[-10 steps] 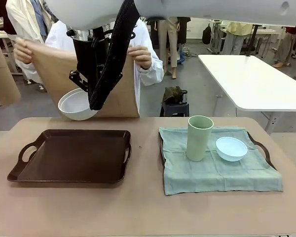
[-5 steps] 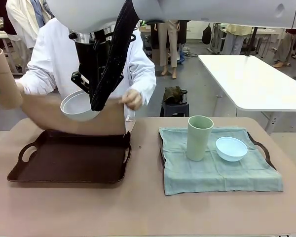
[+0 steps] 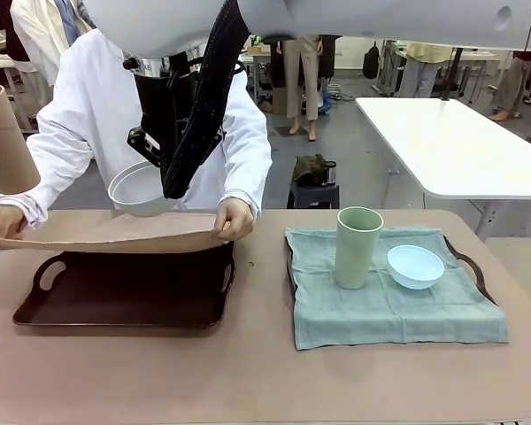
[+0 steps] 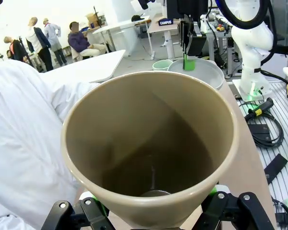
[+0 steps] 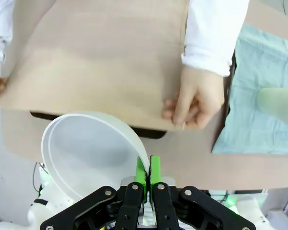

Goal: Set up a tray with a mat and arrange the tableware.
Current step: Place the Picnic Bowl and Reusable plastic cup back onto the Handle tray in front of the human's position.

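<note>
Right tool (image 5: 148,178): clamped on white bowl (image 5: 89,151) rim, held aloft while tan mat (image 3: 106,239) settles over dark tray (image 3: 124,292). Left tool (image 4: 153,211): gripping tan tumbler (image 4: 149,143), waiting.

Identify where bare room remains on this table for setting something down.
Free: the table strip in front of both trays, and the gap between the brown tray and the green-matted tray. Crowded: over the brown tray, where the person's hands lower the tan mat.

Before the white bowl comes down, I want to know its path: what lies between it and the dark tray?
The tan mat, held over the dark tray by the person's hands, lies under the white bowl, seen in the right wrist view.
</note>
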Available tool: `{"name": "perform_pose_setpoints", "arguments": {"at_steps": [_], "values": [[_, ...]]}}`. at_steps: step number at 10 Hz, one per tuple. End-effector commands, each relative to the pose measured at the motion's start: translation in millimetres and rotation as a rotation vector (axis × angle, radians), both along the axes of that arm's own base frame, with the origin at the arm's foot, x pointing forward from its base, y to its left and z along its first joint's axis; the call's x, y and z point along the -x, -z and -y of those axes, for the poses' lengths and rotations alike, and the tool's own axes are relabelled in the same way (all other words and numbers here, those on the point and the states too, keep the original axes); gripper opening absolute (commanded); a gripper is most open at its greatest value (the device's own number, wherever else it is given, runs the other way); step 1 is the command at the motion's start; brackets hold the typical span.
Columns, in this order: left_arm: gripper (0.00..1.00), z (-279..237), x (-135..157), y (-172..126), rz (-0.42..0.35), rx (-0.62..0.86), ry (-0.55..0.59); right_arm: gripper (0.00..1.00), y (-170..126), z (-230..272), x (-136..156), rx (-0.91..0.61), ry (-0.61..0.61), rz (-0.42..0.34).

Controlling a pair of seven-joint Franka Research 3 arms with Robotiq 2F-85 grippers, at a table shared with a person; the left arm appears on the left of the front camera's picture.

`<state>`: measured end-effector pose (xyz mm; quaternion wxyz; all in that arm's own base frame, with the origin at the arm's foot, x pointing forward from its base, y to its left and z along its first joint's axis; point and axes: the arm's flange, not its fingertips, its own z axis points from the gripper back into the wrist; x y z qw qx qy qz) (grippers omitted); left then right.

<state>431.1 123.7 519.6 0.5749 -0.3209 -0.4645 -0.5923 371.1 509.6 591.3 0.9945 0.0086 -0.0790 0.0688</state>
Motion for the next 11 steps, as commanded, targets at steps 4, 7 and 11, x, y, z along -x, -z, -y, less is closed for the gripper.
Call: {"name": "perform_pose_setpoints", "arguments": {"at_steps": [4, 7, 11], "values": [[0.31, -0.3, 0.2, -2.3, 0.015, -0.001, 0.002, 0.00, -0.4, 0.5, 0.4, 0.004, -0.007, 0.001], [0.31, -0.3, 0.2, -2.3, 0.015, -0.001, 0.002, 0.00, -0.4, 0.5, 0.4, 0.004, -0.007, 0.001], [0.31, -0.3, 0.2, -2.3, 0.015, -0.001, 0.002, 0.00, -0.4, 0.5, 0.4, 0.004, -0.007, 0.001]]}}
